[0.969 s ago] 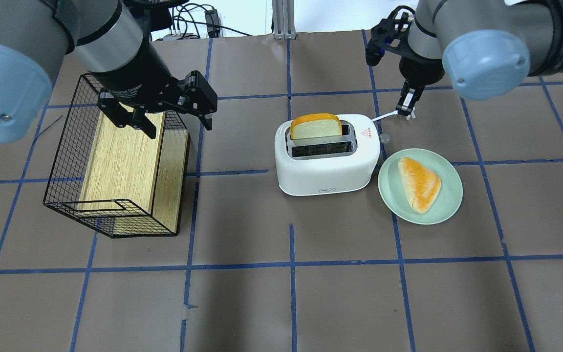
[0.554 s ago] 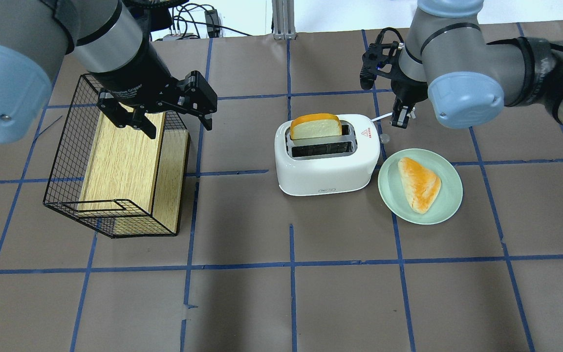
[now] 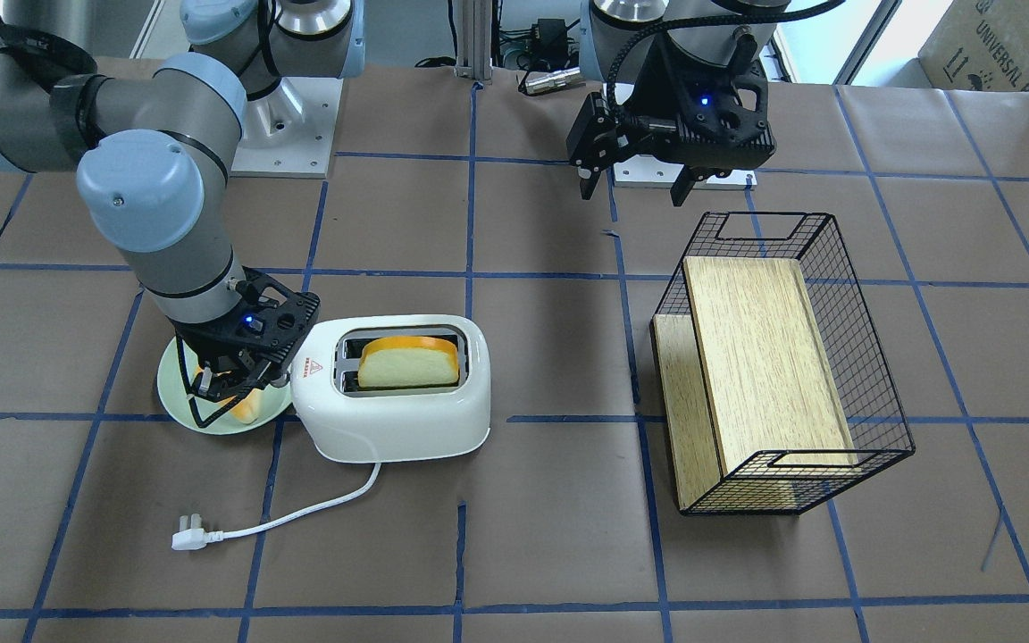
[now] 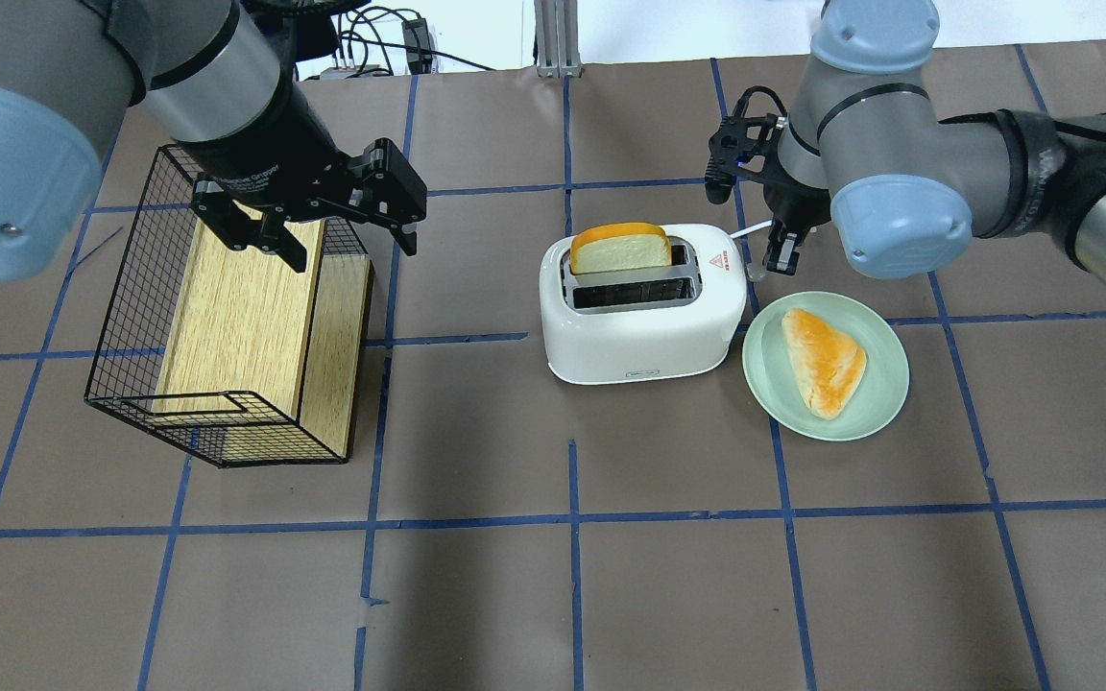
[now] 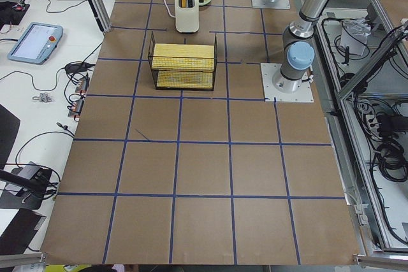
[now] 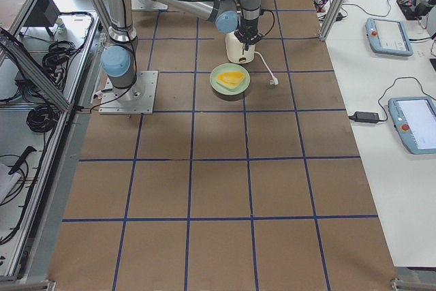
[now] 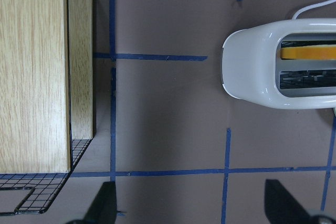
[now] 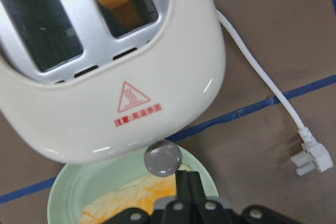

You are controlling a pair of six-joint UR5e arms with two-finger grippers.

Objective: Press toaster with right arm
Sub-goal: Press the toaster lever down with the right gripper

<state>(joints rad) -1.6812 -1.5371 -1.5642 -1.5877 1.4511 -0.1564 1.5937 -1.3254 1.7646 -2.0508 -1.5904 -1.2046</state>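
The white two-slot toaster (image 4: 644, 336) stands mid-table with a bread slice (image 4: 620, 250) upright in its far slot. It also shows in the front view (image 3: 389, 420) and the right wrist view (image 8: 131, 77). Its round silver knob (image 8: 163, 158) sticks out at the end near the plate. My right gripper (image 4: 781, 251) is shut and empty, with its fingertips (image 8: 188, 187) just beside the knob at the toaster's right end. My left gripper (image 4: 351, 251) is open and empty, above the wire basket's right side.
A pale green plate (image 4: 879, 393) with a triangular toast piece (image 4: 824, 360) sits right of the toaster, under my right gripper. The white cord and plug (image 3: 188, 538) lie on the far side. A black wire basket (image 4: 131, 317) holding a wooden board stands at left.
My right arm has swung in toward the toaster and its gripper has come down close to the toaster's end knob. The left arm has not moved.
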